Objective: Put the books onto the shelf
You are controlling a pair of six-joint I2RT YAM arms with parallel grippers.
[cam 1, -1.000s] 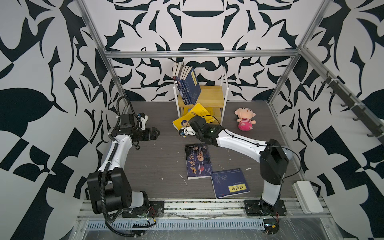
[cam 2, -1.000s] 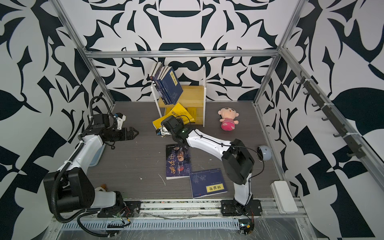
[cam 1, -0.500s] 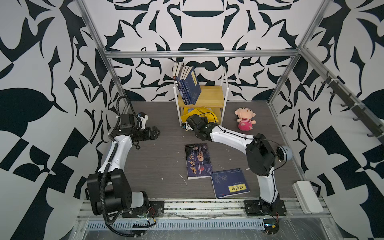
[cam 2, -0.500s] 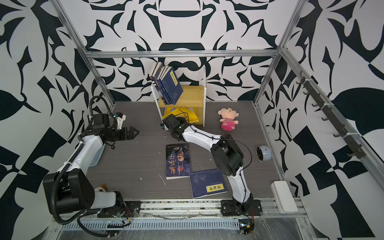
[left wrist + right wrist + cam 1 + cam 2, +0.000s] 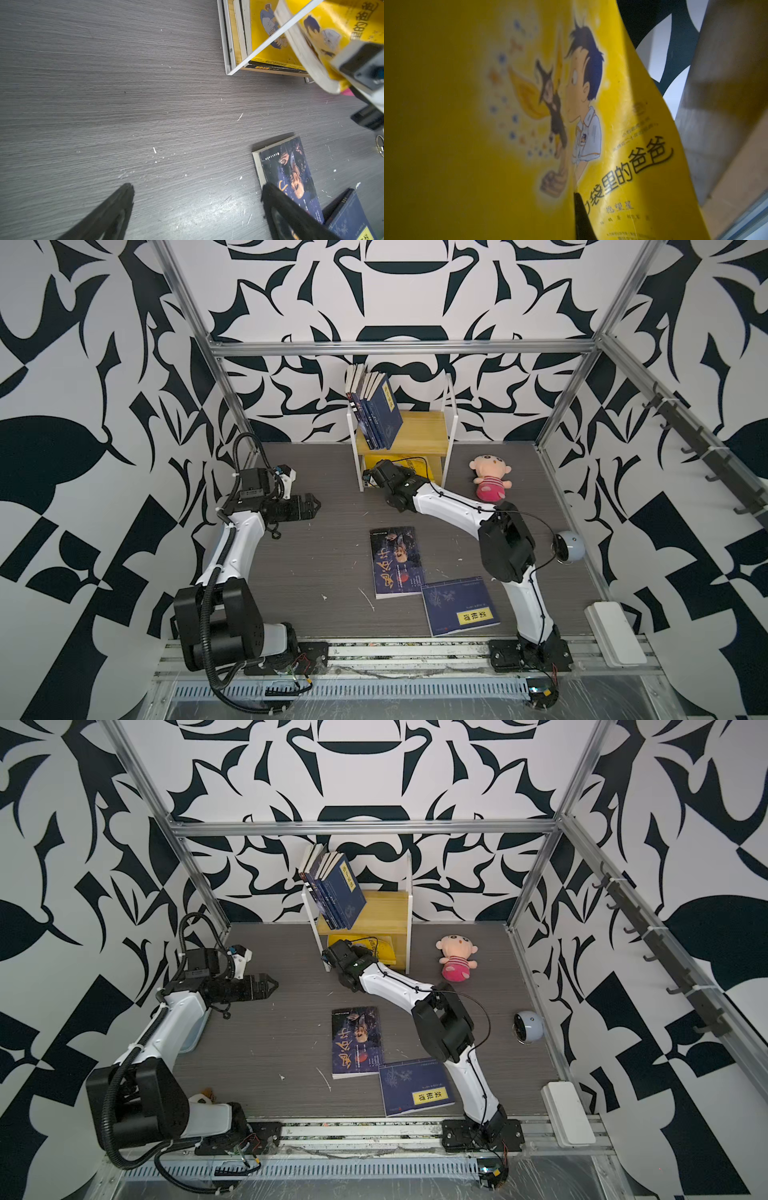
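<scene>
The right end effector (image 5: 409, 475) clamped a yellow book (image 5: 328, 41) at the shelf's (image 5: 419, 433) lower tier; the left end effector (image 5: 316, 506) hung spread apart, well left of the shelf. A dark book (image 5: 397, 562) and a navy book (image 5: 459, 605) lay before the shelf.

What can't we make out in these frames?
Second finger of the right gripper: behind the yellow book, right wrist view.
Lower tier of the shelf: mostly covered by its upper board and the right arm, both top views.
Spine titles of the upright books: too small, both top views.
</scene>
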